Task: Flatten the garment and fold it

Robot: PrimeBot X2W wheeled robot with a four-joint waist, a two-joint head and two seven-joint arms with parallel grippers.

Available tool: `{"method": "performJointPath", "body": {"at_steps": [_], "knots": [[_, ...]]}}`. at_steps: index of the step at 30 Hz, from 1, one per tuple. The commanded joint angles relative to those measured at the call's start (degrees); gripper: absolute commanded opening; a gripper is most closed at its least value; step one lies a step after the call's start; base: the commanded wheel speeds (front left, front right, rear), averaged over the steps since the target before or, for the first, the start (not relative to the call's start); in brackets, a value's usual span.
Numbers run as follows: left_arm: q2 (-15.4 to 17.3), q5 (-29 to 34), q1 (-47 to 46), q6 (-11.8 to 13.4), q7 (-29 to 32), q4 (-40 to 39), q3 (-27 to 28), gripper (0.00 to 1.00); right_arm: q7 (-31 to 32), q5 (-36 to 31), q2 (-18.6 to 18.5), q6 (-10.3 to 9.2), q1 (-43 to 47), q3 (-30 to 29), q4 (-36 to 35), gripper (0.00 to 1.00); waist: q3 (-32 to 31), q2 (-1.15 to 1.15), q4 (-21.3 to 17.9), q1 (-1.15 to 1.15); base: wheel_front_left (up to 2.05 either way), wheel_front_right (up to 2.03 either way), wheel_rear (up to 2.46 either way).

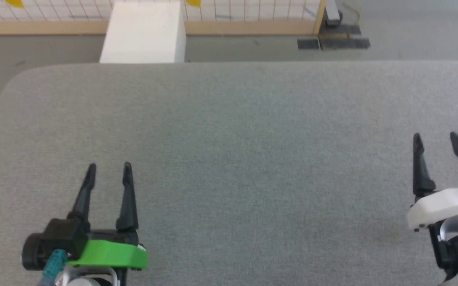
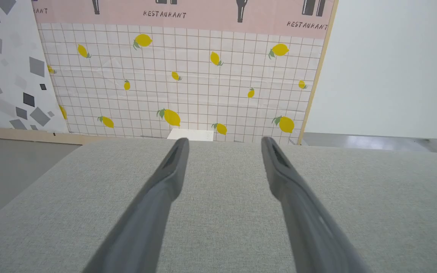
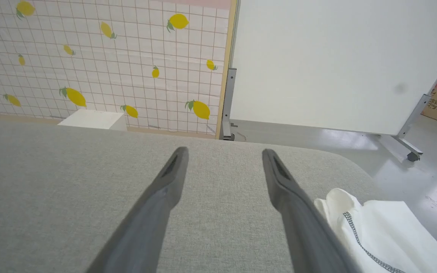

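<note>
Both sets of jaws are wide open and empty. The left gripper (image 1: 109, 166) is over the bare table (image 1: 229, 119), and the right gripper (image 1: 435, 136) is just beside the shirt (image 3: 389, 227), bunched at the table's right edge. I'd pinch one layer with the right, then drag it to the middle.

The wide grey tabletop (image 1: 229, 151) wears a woven cloth cover, matt and finely grainy. At the lower right of the right wrist view lies the white soft-fabric garment (image 3: 389, 231), smooth and lightly creased, crossed by a line of grey chain-like stitching. At the head view's lower left, the left gripper (image 1: 109, 164) has matt black plastic fingers (image 1: 127, 198) above a bright green plastic plate (image 1: 109, 254) with a faint sheen. The right gripper (image 1: 435, 135), at the right edge, carries a smooth white plastic shell (image 1: 439, 206). The pale grey floor (image 3: 355, 140) is glossy and mirrors light. The white rectangular box (image 1: 143, 31) at the top looks matt, and the light rail (image 1: 38, 28) beside it looks like plain wood.
</note>
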Motion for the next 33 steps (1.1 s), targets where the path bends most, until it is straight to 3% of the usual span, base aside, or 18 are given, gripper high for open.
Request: {"method": "performJointPath", "body": {"at_steps": [1, 17, 33], "knots": [[-0.28, 0.46, 0.61, -0.65, -0.42, 0.46, -0.31, 1.0, -0.53, -0.36, 0.27, -0.1, 1.03, 0.05, -0.68, 1.0, -1.94, 0.0, 1.27, 0.01, 0.0, 0.0, 0.0], [-3.34, 3.08, 1.41, -3.49, -0.43, 6.4, -2.41, 1.0, -5.55, 1.91, 0.97, -0.1, 7.21, 2.63, 3.99, 1.0, -5.99, 0.0, 3.48, 0.01, 0.0, 0.0, 0.0], [-4.62, 4.56, 0.21, -5.35, -0.43, 7.98, -1.61, 1.0, -6.57, 2.06, 0.98, -0.1, 6.85, 2.94, 5.06, 1.0, -4.16, 0.0, 2.28, 0.01, 0.0, 0.0, 0.0]]}}
